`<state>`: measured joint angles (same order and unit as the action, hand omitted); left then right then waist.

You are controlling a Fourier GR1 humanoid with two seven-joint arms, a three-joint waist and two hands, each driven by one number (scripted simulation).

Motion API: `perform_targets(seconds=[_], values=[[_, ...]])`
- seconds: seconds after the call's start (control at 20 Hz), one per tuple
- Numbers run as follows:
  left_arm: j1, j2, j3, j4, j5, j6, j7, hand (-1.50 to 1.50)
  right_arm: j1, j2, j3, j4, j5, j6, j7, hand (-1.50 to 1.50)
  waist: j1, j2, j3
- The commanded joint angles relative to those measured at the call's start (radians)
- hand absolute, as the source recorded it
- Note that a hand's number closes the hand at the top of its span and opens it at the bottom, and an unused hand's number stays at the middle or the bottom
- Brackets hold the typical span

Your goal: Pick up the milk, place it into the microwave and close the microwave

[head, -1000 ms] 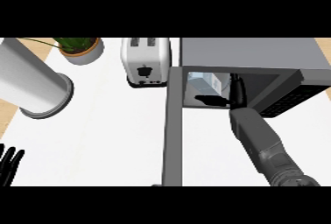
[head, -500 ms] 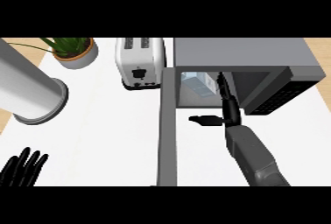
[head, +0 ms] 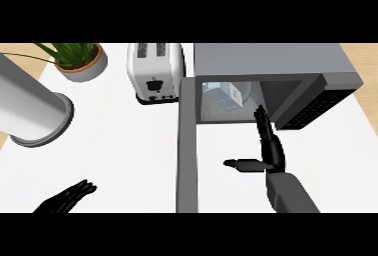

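The milk carton (head: 224,94), white and pale blue, lies inside the grey microwave (head: 295,65), visible through its open front. The microwave's door (head: 187,150) stands swung out toward me as a long grey slab. My right hand (head: 267,145) is open just outside the cavity, fingers straight and pointing at the opening, thumb stuck out to the left. It holds nothing and is clear of the carton. At the lower left edge my left hand (head: 65,201) rests open, fingers close together.
A white toaster (head: 155,72) stands just left of the microwave. A potted plant (head: 80,61) sits at the back left. A tall grey cylinder (head: 29,112) stands at the left edge. The white counter (head: 118,150) spreads between them.
My right hand has drawn back out of the microwave, leaving the milk inside. The view has shifted, and my left hand has moved further into view at the lower left.
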<state>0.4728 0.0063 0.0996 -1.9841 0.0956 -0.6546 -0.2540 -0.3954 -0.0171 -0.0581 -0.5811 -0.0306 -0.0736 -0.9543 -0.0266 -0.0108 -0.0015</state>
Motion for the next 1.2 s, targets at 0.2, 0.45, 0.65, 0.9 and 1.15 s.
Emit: perform_targets(seconds=[0.2,0.45,0.65,0.9,1.15], values=[[-0.109,0.01,-0.079,0.005,-0.083,0.052,0.083,1.5,0.317,-0.044,0.065,-0.48,-0.072,0.127,0.129,1.5,-0.003,0.002,0.0],[-0.229,-0.006,-0.201,0.084,-0.222,0.152,0.1,1.5,0.5,-0.129,0.033,-0.699,-0.164,0.221,0.208,-1.5,0.001,0.006,0.0],[-0.431,-0.006,-0.27,0.241,-0.274,0.297,0.117,1.5,0.579,-0.129,0.016,-0.866,-0.222,0.206,0.304,-1.5,-0.003,0.009,0.0],[-0.572,-0.006,-0.401,0.469,-0.324,0.397,0.048,1.5,0.611,-0.183,-0.027,-0.922,-0.232,0.224,0.315,-1.5,0.004,0.012,0.0],[-0.697,-0.006,-0.502,0.562,-0.347,0.476,0.043,1.5,0.689,-0.223,-0.048,-1.066,-0.234,0.228,0.363,-1.5,0.005,0.011,0.001]])
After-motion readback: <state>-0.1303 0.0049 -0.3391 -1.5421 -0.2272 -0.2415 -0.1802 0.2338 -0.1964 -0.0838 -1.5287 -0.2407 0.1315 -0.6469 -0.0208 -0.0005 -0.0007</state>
